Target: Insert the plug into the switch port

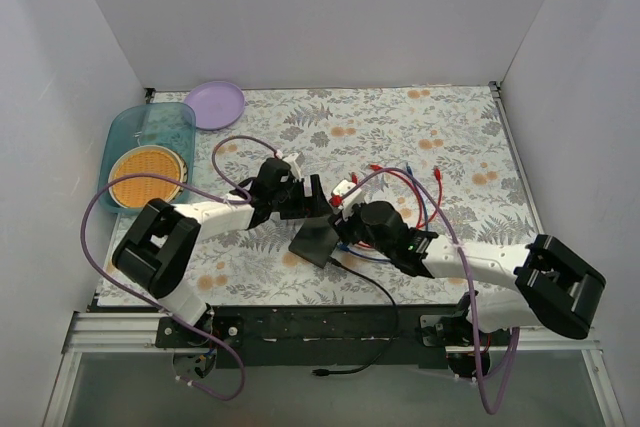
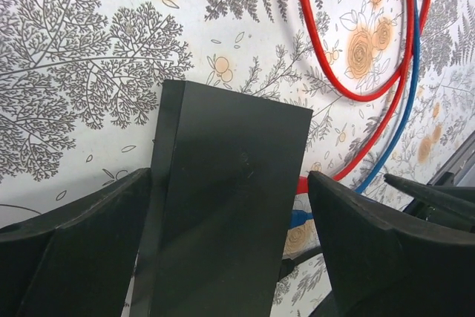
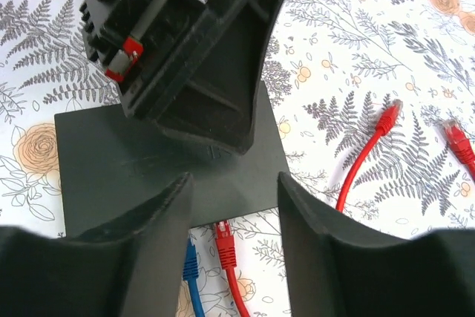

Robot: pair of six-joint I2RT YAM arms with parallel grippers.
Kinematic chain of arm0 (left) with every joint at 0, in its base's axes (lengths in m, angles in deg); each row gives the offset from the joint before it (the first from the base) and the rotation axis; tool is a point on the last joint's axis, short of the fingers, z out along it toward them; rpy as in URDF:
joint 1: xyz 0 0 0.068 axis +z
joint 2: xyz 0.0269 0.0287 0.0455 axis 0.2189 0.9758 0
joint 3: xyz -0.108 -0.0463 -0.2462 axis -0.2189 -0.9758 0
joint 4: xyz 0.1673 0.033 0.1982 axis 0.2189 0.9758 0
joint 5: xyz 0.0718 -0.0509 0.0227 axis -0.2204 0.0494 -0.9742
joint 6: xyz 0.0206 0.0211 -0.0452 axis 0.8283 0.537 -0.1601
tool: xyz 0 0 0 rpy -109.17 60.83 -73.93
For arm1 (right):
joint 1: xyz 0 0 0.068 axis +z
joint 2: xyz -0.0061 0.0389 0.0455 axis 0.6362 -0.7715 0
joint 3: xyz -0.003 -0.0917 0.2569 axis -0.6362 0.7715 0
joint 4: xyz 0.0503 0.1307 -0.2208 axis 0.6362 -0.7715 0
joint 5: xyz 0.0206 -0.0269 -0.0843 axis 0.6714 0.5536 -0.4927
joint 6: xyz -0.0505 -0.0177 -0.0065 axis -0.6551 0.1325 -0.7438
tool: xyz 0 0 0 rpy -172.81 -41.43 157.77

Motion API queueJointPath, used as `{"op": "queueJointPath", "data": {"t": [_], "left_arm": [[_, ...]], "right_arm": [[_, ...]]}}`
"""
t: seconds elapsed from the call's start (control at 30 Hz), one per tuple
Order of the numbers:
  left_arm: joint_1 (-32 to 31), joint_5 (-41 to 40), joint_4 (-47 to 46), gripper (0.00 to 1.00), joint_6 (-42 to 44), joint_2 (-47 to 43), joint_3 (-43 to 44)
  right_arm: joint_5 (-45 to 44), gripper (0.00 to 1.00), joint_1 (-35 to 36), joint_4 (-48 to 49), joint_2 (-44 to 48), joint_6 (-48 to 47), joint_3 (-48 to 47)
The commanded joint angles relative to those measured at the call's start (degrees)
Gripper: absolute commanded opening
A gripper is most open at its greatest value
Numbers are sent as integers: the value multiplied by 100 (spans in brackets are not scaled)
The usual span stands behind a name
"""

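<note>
Resting on cloth near table's front centre, switch (image 1: pixel 318 240) is caught between both arms: matte black slab, plain top, crisp corners. Red plug (image 3: pixel 225 246) is seen at its right edge, blue plug (image 3: pixel 191 261) alongside; seating cannot be told. Left gripper (image 2: pixel 230 183) is spread, slab flanked, right finger clear of it. Right gripper (image 3: pixel 236 183) is parted, red plug between pads, untouched. Loose red cable (image 3: pixel 365 152) is laid just beside. Cloth (image 1: pixel 450 137) is printed with grey ferns, orange blooms. Table is boxed by plain white walls (image 1: pixel 320 7).
</note>
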Motion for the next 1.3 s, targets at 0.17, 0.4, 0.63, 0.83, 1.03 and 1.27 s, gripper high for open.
{"op": "queueJointPath", "data": {"t": [0.17,0.4,0.63,0.83,1.03,1.27], "left_arm": [[253,-317,736,96,316,-1013,659],[464,-247,869,98,325,-1040,1817],[543,148,1202,98,132,-337,3495],[596,342,758,98,-500,-108,3641],[596,70,225,98,-634,-653,2233],[605,-335,1203,98,-132,-609,2778]], "right_arm": [[-915,76,25,-413,1063,335,-105],[-1470,93,-28,-862,1916,564,-325],[-1043,97,-449,-1170,1803,888,-518],[216,93,-1801,-1389,1294,1478,-851],[341,81,-1988,-1820,511,1530,-1414],[437,72,-1988,-2225,-515,1495,-2082]]}}
